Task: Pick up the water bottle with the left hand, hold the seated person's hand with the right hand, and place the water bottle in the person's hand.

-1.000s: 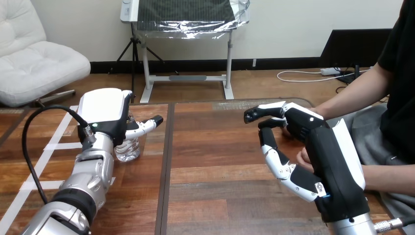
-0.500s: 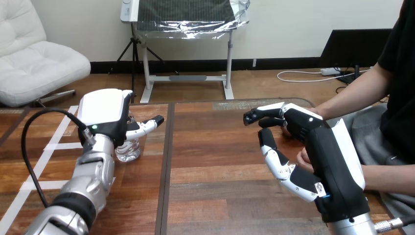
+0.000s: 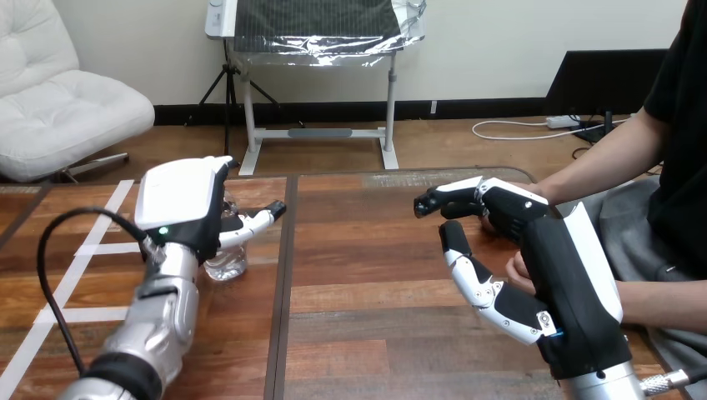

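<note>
Two jobs run side by side at the wooden table [image 3: 367, 275], and the left one comes first. The water bottle [image 3: 226, 261], clear and seemingly nearly empty, stands on the table's left part. The left hand [image 3: 185, 207] is clasped about its upper half, the thumb laid across its near face. Its base looks to be at the tabletop, so I judge that it is being slid across the table, not lifted.

At the right, the right hand [image 3: 552, 250] hangs above the table with loosely bent fingers [image 3: 440, 198] and thumb spread, gripping nothing. The person's hand [image 3: 515, 268] lies just behind its palm, partly hidden; whether they touch I cannot tell.

To do this well, any lift should go straight up, with the bottle kept upright. Thin plastic will likely buckle and slip under a hard squeeze, so pressure should be firm but modest. The right hand should turn towards the person's hand and close gently round it before the bottle crosses from left to right, so the handover has a steady target.
</note>
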### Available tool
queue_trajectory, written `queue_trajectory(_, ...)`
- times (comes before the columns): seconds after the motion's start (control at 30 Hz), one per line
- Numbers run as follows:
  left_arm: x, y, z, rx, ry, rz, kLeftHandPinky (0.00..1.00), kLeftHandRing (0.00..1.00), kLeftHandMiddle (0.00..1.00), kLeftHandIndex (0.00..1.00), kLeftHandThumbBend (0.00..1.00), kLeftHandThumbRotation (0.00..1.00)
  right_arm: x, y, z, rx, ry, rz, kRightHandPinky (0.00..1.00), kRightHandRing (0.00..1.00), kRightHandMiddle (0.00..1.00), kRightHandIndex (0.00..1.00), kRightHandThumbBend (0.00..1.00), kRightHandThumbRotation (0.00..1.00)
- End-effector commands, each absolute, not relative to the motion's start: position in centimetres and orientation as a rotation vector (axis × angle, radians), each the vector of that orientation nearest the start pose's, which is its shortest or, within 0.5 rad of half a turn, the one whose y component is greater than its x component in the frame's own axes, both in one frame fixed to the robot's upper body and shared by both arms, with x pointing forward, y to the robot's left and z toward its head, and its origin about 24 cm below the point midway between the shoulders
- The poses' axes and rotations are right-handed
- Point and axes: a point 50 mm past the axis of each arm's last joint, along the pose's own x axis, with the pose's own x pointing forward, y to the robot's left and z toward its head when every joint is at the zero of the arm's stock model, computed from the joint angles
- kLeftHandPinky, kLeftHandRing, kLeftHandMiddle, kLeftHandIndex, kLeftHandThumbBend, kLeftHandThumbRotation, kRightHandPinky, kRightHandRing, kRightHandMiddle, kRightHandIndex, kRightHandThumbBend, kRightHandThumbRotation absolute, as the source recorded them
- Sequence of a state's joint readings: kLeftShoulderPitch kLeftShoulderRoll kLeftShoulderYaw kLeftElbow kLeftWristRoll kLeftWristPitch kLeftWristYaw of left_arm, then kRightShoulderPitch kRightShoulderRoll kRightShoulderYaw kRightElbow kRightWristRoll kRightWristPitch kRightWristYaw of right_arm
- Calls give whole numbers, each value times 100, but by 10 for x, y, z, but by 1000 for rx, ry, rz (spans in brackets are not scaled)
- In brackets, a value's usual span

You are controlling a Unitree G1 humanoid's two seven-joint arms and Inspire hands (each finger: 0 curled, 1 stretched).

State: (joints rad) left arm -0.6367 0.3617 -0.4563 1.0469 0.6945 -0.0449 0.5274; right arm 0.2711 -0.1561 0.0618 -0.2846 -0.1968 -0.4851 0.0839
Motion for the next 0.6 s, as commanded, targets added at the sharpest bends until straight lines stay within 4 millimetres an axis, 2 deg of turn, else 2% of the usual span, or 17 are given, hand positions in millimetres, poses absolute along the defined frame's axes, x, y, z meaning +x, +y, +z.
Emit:
queue_trajectory(0.0,326,192,2,1334,6,1,85,84,85,83,64,89,190,-151,106,-340,-555,177,67,73,66,58,20,0)
queue_trajectory(0.57,301,176,4,1250,-111,-21,83,82,83,81,62,87,191,-150,107,-348,-555,176,67,73,65,57,20,0)
